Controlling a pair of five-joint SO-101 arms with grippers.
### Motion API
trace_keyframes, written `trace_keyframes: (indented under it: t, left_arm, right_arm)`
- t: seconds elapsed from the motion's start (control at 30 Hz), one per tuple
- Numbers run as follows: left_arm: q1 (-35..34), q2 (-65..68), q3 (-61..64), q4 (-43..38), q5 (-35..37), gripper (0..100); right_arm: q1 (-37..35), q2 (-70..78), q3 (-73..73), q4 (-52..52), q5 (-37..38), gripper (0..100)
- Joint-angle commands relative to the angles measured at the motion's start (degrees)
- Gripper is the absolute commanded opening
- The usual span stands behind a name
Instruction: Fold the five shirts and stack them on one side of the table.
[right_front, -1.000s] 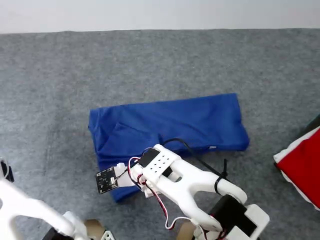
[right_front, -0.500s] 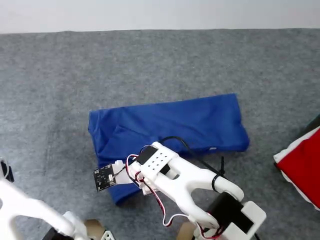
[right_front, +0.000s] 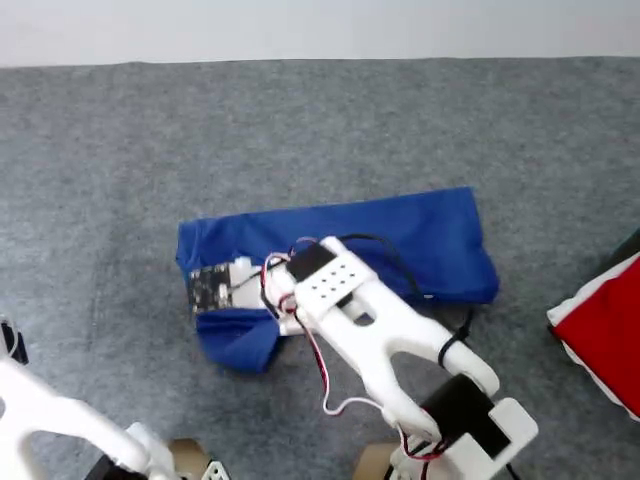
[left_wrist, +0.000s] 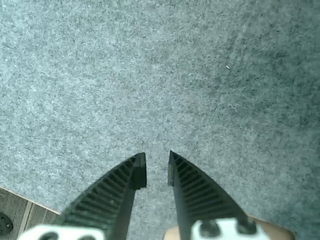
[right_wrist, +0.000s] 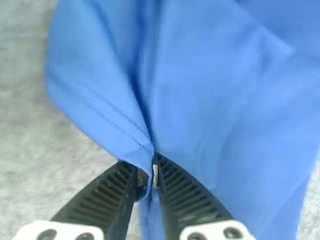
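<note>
One stitched corner of the soft blue shirt (right_front: 400, 235), which lies as a flat rectangle mid-table on the nubbly grey felt (right_front: 120, 150), sits pinched in our right gripper (right_wrist: 151, 177), presumably to fold it over, while our left gripper (left_wrist: 156, 167) hangs slightly parted above bare felt.
</note>
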Motion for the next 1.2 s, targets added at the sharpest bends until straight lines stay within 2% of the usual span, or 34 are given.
trace_keyframes:
  t: [0.0,0.43,0.67,0.93,1.17]
  left_arm:
    - [0.0,-1.67,-0.48,-0.79,0.26,9]
    - [0.0,-1.67,-0.31,-0.88,0.18,9]
    - [0.0,-1.67,-0.31,-0.7,0.18,9]
    - [0.0,-1.67,-0.31,-0.62,0.18,9]
    - [0.0,-1.67,-0.31,-0.62,0.18,9]
  right_arm:
    - [2.07,3.03,-7.74,0.75,-3.43,1.0]
    - [4.44,24.31,-35.34,11.47,-12.31,1.1]
    - [6.29,31.87,-43.78,16.57,-13.36,1.3]
    - [10.15,32.66,-46.95,18.33,-23.38,18.7]
    - [12.44,32.04,-47.12,18.15,-23.47,19.1]
